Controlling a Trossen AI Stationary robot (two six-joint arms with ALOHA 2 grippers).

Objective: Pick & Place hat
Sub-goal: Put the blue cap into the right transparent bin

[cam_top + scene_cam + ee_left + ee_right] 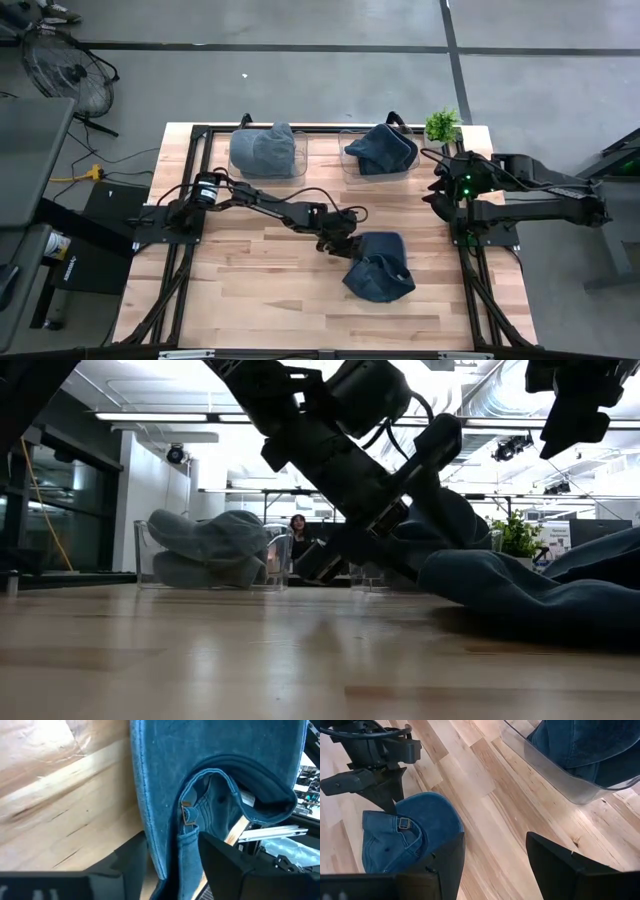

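A blue denim hat [382, 268] lies on the wooden table, right of centre and toward the near edge; the right wrist view shows it opening-up [415, 830], with a buckle strap at its back. My left gripper [345, 243] reaches down to the hat's left side and is open. Its fingers stand on either side of the hat's rear edge [175, 855], just below the buckle [187, 815]. My right gripper [437, 190] is open [495, 835] and waits raised near the table's right edge, touching nothing. My left gripper comes at the hat slanting down from the table's left, its open fingers astride the rear edge [172, 862] beside the buckle strap. The cloth nearly fills the gap and lies close to one finger [215, 855]; I cannot tell whether it touches. The hat rests on the table.
Two clear bins stand at the far edge: the left one [300, 165] holds a grey-blue hat [262, 150], the right one [345, 165] a dark blue hat [382, 148]. A small potted plant [441, 125] stands at the far right corner. Bare wood lies near and left of the hat.
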